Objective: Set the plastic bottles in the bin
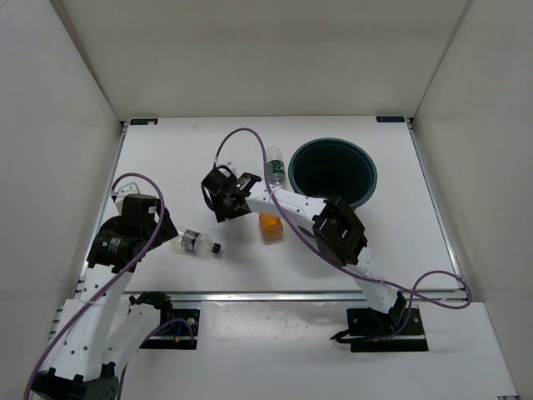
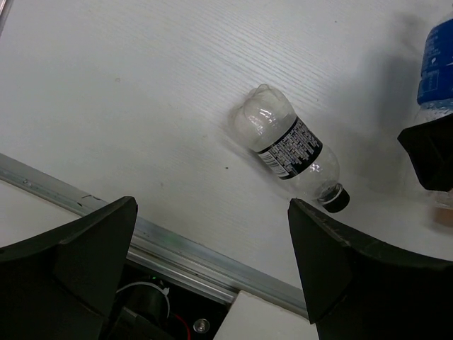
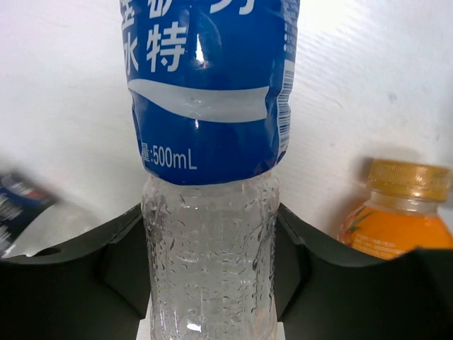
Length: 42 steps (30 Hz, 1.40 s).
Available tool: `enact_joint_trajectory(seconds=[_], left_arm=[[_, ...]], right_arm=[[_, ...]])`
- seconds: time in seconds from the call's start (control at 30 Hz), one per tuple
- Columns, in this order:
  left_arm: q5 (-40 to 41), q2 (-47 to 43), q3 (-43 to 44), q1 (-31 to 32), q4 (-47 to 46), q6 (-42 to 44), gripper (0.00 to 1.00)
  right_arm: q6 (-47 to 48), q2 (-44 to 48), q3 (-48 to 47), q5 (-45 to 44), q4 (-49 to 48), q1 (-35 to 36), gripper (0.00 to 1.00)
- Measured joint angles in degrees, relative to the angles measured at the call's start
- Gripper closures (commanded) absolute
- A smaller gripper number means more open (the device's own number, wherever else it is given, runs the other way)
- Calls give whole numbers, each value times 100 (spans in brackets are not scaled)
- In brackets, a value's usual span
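My right gripper (image 1: 225,196) (image 3: 210,216) is shut on the clear bottle with the blue label (image 3: 209,106), which also shows at the right edge of the left wrist view (image 2: 435,64). The orange bottle (image 1: 271,227) (image 3: 396,219) lies just to its right. The clear bottle with a dark label and black cap (image 1: 198,243) (image 2: 294,149) lies on the table just ahead of my open, empty left gripper (image 1: 166,232) (image 2: 212,205). The green-label clear bottle (image 1: 275,169) lies by the rim of the teal-grey bin (image 1: 366,179). The green bottle is out of view.
The table's metal front rail (image 2: 177,251) runs just under my left gripper. White enclosure walls stand on the left, right and back of the table (image 1: 191,158). The right arm's purple cable (image 1: 250,137) loops over the middle.
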State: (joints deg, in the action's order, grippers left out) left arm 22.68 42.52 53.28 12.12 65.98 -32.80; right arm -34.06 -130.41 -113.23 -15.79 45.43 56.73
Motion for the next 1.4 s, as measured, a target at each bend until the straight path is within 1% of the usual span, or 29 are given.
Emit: enact_joint_trajectory(seconds=[0.07,0.17,0.23,0.3,0.4,0.47,0.6,0.63,0.73,0.8,0.83,0.87,0.9,0.93,0.97,1.0,1.1,1.23,1.33,1.4], left_arm=[[-59,33,0,0,-7,-2,1],[-184,92,-7,0,-72,-22,1],[-286,105,-42,0,-164,-66,1],[-363,103,-98,4,-271,-133,1],[-466,127,-275,28,-446,-304,1],[-557,184,-393,52,-555,-426,1],[-651,308,-579,149,-734,-715,1],[-669,323,-623,179,-778,-789,1],[-678,382,-767,286,-905,-1023,1],[-675,492,-804,380,-911,-1158,2],[-660,568,-804,420,-933,-1220,1],[-658,647,-804,457,-964,-1274,1],[-658,726,-804,494,-988,-1329,1],[-658,776,-804,522,-1025,-1381,1],[-660,800,-809,542,-1078,-1427,1],[-660,809,-820,560,-1132,-1471,1],[-656,848,-870,570,-1259,-1554,1],[-605,1152,-868,564,-1423,-1574,1],[-575,1471,-876,638,-1587,-1622,1],[-579,1679,-918,710,-1729,-1655,1]], right_arm=[[249,149,-61,61,-61,44,72],[597,730,0,411,-160,37,72],[868,1469,269,695,-372,-55,74],[1115,2330,682,863,-697,-232,73],[1427,3773,1325,1010,-1043,-678,72],[1585,4677,1803,1084,-1298,-1121,72],[1725,5947,2940,1178,-1545,-2120,69],[1759,6109,3200,1209,-1543,-2310,68],[1871,6343,3722,1241,-1410,-2625,58],[1934,6251,3978,1290,-1373,-2695,41],[1954,6231,4113,1333,-1333,-2730,37],[1976,6225,4240,1364,-1287,-2767,27],[2017,6238,4369,1412,-1255,-2802,19],[2024,6253,4430,1421,-1233,-2828,8],[2048,6275,4470,1412,-1209,-2855,3],[2055,6297,4468,1379,-1191,-2879,1],[2142,6437,4439,1226,-1200,-2942,1],[2251,6594,4155,1014,-1167,-3143,1],[2247,6747,3998,916,-1226,-3576,1],[2223,6867,3967,938,-1244,-4076,1]])
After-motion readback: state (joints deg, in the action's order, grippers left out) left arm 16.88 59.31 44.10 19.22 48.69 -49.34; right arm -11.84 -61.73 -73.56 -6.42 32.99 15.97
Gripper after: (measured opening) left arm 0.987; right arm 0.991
